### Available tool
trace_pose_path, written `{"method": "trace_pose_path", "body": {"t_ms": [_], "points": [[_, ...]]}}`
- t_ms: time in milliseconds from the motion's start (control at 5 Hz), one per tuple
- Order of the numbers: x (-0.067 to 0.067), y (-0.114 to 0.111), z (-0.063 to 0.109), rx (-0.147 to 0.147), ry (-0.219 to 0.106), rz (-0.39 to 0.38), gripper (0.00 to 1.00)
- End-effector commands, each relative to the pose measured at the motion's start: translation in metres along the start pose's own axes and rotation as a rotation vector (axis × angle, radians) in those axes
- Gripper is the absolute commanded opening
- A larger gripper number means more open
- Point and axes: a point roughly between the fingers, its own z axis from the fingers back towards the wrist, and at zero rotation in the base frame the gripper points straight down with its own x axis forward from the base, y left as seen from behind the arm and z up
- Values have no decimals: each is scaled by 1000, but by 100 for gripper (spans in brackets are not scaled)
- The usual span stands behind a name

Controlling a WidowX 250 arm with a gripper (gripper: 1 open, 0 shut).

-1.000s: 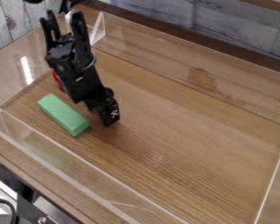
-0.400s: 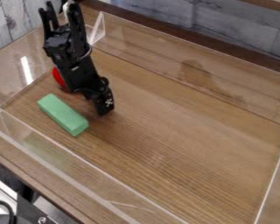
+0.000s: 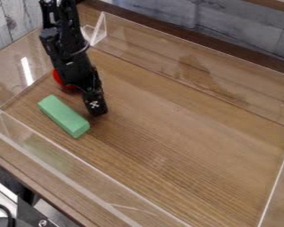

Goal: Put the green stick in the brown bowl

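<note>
The green stick [image 3: 64, 116] is a flat light-green block lying on the wooden floor at the left, slanting toward the near wall. My black gripper [image 3: 93, 104] hangs just right of the stick's far end, close to the wood and apart from the stick. Its fingers read as one dark lump, so their spacing is unclear, and nothing shows between them. A red ball [image 3: 67, 82] peeks out behind the arm. The brown bowl is out of view.
Clear plastic walls [image 3: 61, 168] fence the wooden surface [image 3: 192, 124] on all sides, with a low near wall just in front of the stick. A white tiled wall stands at the back left.
The gripper has moved left and away from the camera, from right of the stick's near end to beside its far end. The stick has not moved.
</note>
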Motion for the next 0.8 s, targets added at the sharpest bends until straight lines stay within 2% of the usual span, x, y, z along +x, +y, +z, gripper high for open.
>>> {"method": "trace_pose_path", "body": {"t_ms": [0,200,600], "points": [[3,7,11,7,-39,10,0],[4,10,15,-7,-42,19,100],[3,19,18,-31,-47,39,100]]}}
